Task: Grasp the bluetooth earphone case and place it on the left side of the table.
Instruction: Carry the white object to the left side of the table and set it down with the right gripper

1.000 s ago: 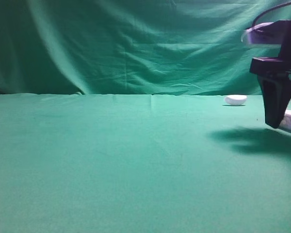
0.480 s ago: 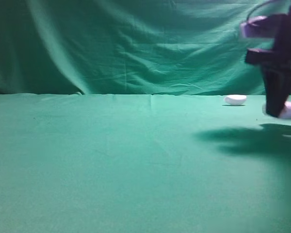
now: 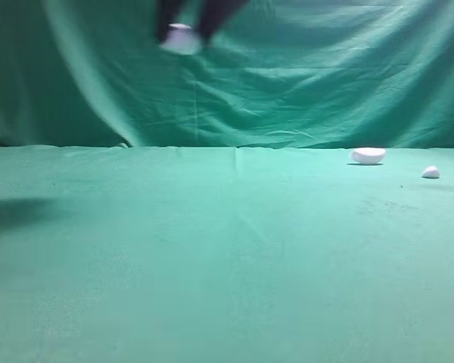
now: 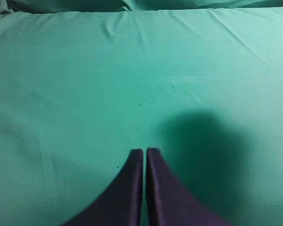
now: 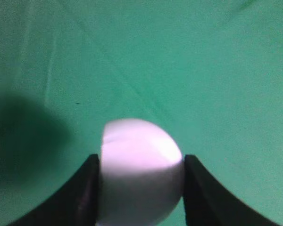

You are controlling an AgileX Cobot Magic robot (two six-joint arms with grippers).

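Fingers (image 5: 90, 188) of the right hand (image 5: 140, 186) pinch the bluetooth earphone case (image 5: 140, 174) between them, high above the tabletop (image 3: 212, 249). Since a second ago, hand and case have swung from the far right to upper left. Left hand (image 4: 145, 153) is pressed together.

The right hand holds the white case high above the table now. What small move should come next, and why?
Probably lower it straight down: the right hand grips the bluetooth earphone case high over the left part of the table, with bare green cloth beneath.
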